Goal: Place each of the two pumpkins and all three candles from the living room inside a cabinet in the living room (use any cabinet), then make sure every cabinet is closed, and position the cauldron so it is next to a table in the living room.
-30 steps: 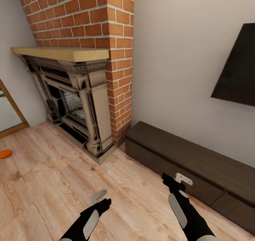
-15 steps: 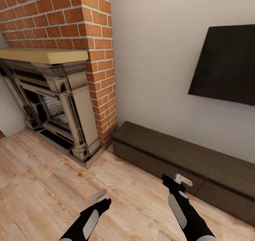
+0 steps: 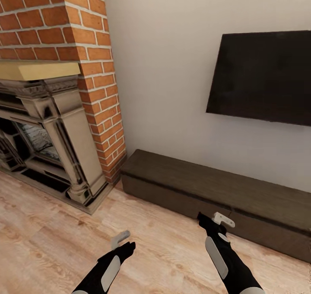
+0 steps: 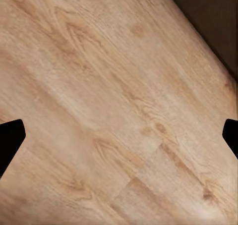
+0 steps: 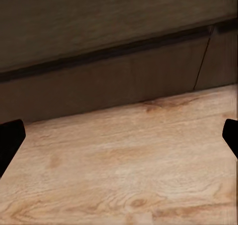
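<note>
Head view: facing long low dark-brown cabinet (image 3: pixel 216 190) along pale wall (image 3: pixel 164 69), all drawer fronts flush, closed. Black TV (image 3: pixel 263 76) mounted above. Brick chimney (image 3: pixel 93 82) and ornate fireplace (image 3: pixel 56 143) w/ pale mantel at left. Light wood plank floor (image 3: pixel 52 238) in foreground. Left gripper (image 3: pixel 120 240) held low over bare floor; right gripper (image 3: pixel 223 219) held just short of cabinet front, level w/ a drawer. Both empty. No pumpkins, candles, cauldron or coffee table visible here, so location can't be given from these pics.

Risks, as judgement: handleless fronts give little to hook, so a pull may slip or do nothing; rolling closer w/ right arm this far fwd could ram fingers into cabinet face. Nothing in hand, so opening a drawer now means extra trips for items.

Left wrist view: wood grain floor, dark cabinet edge at one corner. Black fingertips (image 4: pixel 11 138) at opposite frame edges, spread wide, nothing between.

Right wrist view: cabinet front close ahead, seam between two drawer fronts (image 5: pixel 202 61) visible, floor beneath. Fingertips (image 5: pixel 10 138) likewise wide apart, released, gripping nothing.
</note>
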Tool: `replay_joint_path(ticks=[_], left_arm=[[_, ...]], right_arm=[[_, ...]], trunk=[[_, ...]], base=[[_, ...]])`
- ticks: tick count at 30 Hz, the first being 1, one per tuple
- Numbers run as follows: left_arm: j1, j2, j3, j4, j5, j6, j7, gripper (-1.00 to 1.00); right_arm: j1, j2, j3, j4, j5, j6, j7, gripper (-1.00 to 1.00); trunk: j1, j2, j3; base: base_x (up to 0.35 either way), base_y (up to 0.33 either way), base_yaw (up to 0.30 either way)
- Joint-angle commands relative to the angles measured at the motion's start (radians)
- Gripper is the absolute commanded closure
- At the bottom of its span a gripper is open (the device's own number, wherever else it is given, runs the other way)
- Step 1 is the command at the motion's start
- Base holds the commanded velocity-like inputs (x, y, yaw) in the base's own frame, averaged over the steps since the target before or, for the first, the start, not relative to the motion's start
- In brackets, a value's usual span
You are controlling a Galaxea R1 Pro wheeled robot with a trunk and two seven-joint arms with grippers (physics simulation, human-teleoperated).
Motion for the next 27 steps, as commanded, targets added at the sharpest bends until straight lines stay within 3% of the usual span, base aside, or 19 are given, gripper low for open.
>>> replay_joint_path(ticks=[1, 12, 27], left_arm=[[0.0, -0.001, 0.003, -0.003, 0.008, 0.006, 0.003, -1.0], [0.0, 0.0, 0.004, -0.004, 0.008, 0.008, 0.003, -1.0], [0.0, 0.0, 0.005, -0.004, 0.008, 0.009, 0.003, -1.0]], right_arm=[[-0.001, 0.0, 0.003, -0.002, -0.004, 0.004, -0.007, -1.0], [0.0, 0.0, -0.023, -0.002, -0.004, 0.004, -0.006, -1.0], [-0.001, 0.001, -0.025, -0.002, -0.004, 0.004, -0.004, -1.0]], trunk=[[0.0, -0.001, -0.001], [0.0, -0.001, -0.001], [0.0, -0.001, -0.001]], base=[[0.165, 0.16, -0.283], [0.039, 0.033, -0.283], [0.042, 0.194, -0.283]])
